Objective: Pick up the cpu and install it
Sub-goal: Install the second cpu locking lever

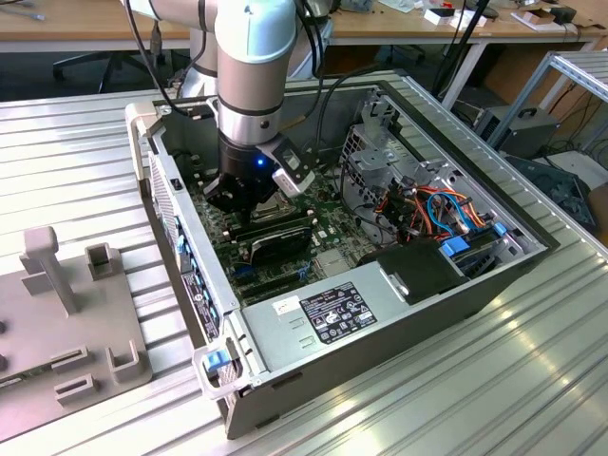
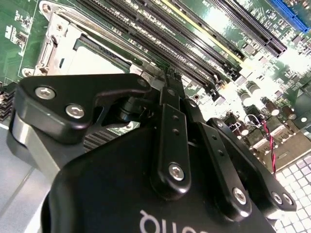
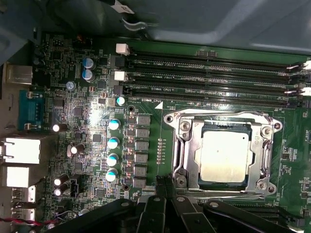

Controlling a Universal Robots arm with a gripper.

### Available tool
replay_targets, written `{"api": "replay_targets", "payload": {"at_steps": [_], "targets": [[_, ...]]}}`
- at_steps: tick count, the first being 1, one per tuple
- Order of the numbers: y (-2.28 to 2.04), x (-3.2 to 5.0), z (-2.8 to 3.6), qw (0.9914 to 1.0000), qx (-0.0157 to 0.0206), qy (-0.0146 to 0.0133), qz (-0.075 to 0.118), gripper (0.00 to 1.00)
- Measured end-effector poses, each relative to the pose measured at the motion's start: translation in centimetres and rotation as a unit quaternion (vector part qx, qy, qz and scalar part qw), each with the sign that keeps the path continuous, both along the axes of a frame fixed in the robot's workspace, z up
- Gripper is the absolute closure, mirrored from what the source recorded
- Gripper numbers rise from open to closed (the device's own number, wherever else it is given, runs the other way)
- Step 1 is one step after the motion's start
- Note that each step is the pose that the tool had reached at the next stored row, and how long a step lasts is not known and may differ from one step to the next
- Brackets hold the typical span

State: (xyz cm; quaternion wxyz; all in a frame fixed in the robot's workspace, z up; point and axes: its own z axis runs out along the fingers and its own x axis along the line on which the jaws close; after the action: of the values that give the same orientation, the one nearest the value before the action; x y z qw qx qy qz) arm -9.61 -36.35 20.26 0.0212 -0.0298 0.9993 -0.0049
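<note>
CPU [image 3: 224, 156]: lying flat in the socket [image 3: 181, 145] at centre right of the first wrist view, metal lid facing up, so placement is looking done; the socket frame around it is appearing closed, though the latch is hard to judge. Gripper [image 3: 165, 187]: hanging just beside the socket edge at the lower middle of that frame, fingers [image 2: 171, 92] pressed together and carrying nothing. Memory slots [image 3: 209, 73]: running across the upper half. Computer case [image 1: 380, 332]: lying open on the slatted table [image 1: 76, 161], arm reaching into it at upper centre of the exterior view.
</note>
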Motion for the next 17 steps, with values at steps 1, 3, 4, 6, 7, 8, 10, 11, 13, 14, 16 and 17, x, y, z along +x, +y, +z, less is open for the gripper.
{"api": "replay_targets", "payload": {"at_steps": [1, 3, 4, 6, 7, 8, 10, 11, 13, 14, 16, 17], "targets": [[0.00, 0.00, 0.09, 1.00000, 0.0001, 0.0000, 0.000, 0.89], [0.00, 0.00, 0.64, 1.00000, 0.0000, 0.0001, 0.000, 0.89], [0.00, 0.00, 0.85, 1.00000, 0.0000, 0.0000, 0.000, 0.89], [0.00, 0.00, 1.37, 1.00000, -0.0001, 0.0001, 0.000, 0.89], [0.00, 0.00, 1.60, 1.00000, -0.0001, 0.0001, 0.000, 0.89], [0.00, 0.00, 1.68, 1.00000, 0.0000, 0.0000, 0.000, 0.89], [0.01, 0.01, 1.69, 1.00000, 0.0001, 0.0000, 0.000, 0.89], [0.01, 0.00, 1.70, 1.00000, 0.0001, 0.0000, 0.000, 0.89], [0.00, 0.16, 1.72, 1.00000, -0.0001, 0.0001, 0.000, 0.89], [0.00, 0.33, 1.72, 1.00000, -0.0001, 0.0001, 0.000, 0.89], [0.00, 0.90, 1.71, 1.00000, 0.0000, 0.0000, 0.000, 0.89], [0.00, 1.28, 1.71, 1.00000, 0.0000, 0.0000, 0.000, 0.89]]}}
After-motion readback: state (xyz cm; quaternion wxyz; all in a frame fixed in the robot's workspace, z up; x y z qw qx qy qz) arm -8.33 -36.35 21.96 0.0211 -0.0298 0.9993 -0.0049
